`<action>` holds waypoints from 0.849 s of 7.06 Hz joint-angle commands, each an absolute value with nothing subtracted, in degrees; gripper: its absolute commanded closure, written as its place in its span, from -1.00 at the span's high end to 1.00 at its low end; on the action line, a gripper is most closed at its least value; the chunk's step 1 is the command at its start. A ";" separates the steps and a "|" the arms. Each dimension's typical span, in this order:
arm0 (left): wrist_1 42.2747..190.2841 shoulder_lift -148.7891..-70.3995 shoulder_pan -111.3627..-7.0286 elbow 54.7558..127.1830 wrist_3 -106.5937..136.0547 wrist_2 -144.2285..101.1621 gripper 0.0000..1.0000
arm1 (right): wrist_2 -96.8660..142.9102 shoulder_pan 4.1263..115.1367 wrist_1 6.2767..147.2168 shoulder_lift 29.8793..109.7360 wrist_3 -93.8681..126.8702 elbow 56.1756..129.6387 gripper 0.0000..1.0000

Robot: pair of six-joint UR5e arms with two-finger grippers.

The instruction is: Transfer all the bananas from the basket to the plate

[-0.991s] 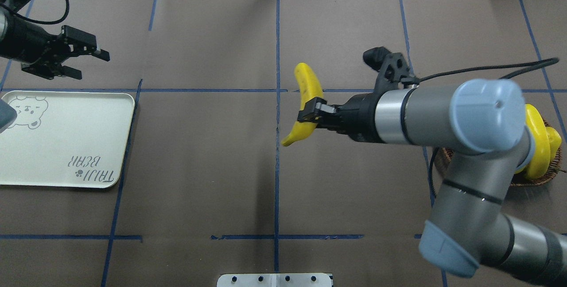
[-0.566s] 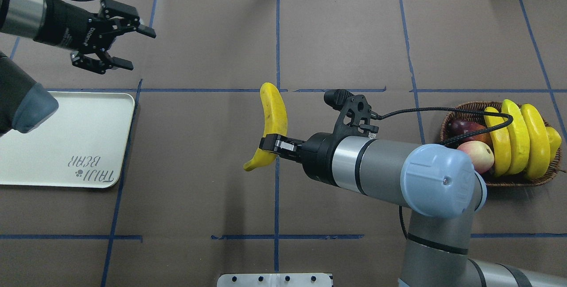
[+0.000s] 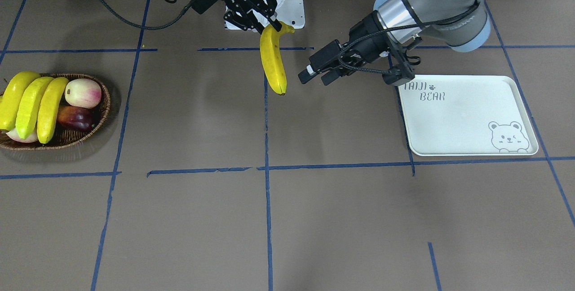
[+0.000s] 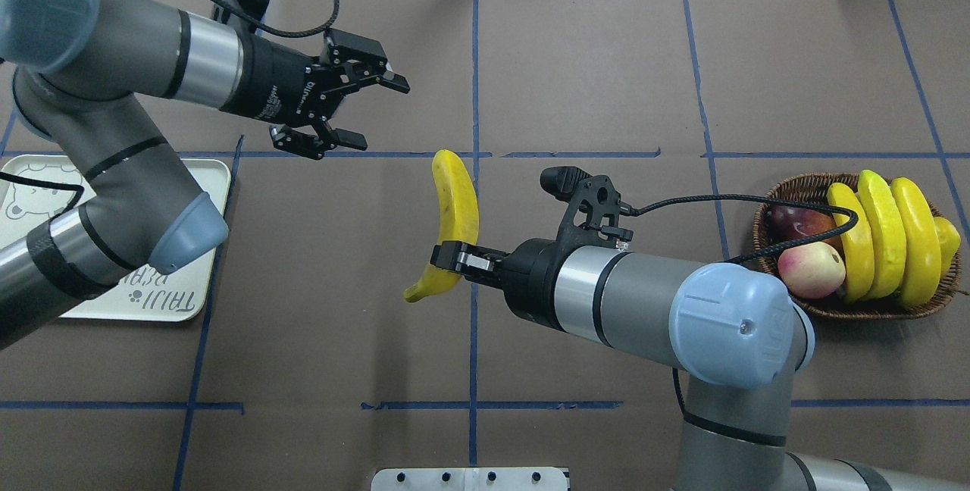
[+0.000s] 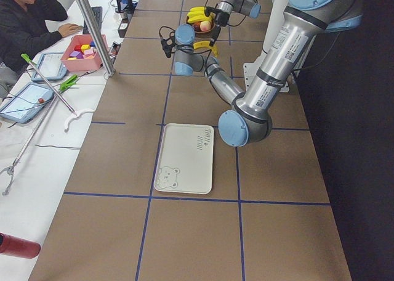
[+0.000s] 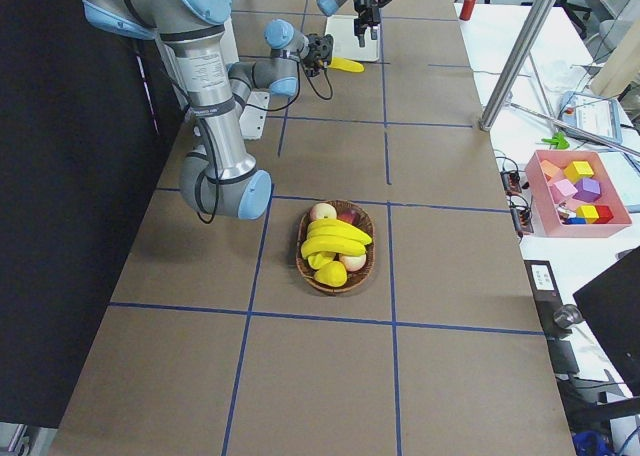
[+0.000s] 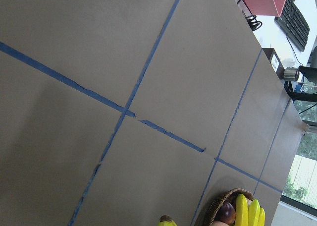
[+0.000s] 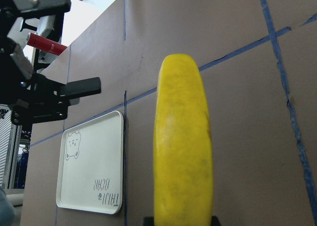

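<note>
By now the right claw (image 4: 453,258) had carried its banana (image 4: 456,203) leftward to the blue tape line (image 4: 475,59) down the middle of the table (image 4: 606,59). The left claw (image 4: 377,116) had swung in from beside the plate (image 3: 462,116) to hang near the fruit's far tip, apart from it. This looked like the set-up for a hand-over, with the first transfer only half made: no banana lay on the plate yet, and the other bananas (image 4: 883,233) (three, side by side) sat in the basket (image 3: 81,136).

The right claw pinched the banana close to its stem end, holding it clear of the table. The left claw's fingers were spread wide and gripped nothing.

The banana's long axis ran roughly along the tape line, away from the robot. Its blunt free end pointed toward the far side of the table, and its stem curled back toward the robot's left.
</note>
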State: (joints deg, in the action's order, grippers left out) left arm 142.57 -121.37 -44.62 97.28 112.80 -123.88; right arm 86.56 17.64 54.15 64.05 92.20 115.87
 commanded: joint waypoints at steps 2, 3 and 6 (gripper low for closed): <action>142.56 -123.22 -37.46 96.15 112.85 -117.61 0.99 | 86.48 17.58 54.05 63.28 92.20 115.40 -0.95; 142.65 -123.22 -36.66 96.24 112.85 -117.60 0.99 | 86.48 17.58 54.05 63.28 92.20 115.40 -0.95; 142.65 -123.22 -35.42 97.20 113.03 -117.69 -0.14 | 86.48 17.67 54.05 63.37 92.20 115.40 -0.95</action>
State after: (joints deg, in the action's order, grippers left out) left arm 142.70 -123.24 -35.73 96.78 112.90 -117.70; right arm 86.49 17.63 54.05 63.30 92.20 115.40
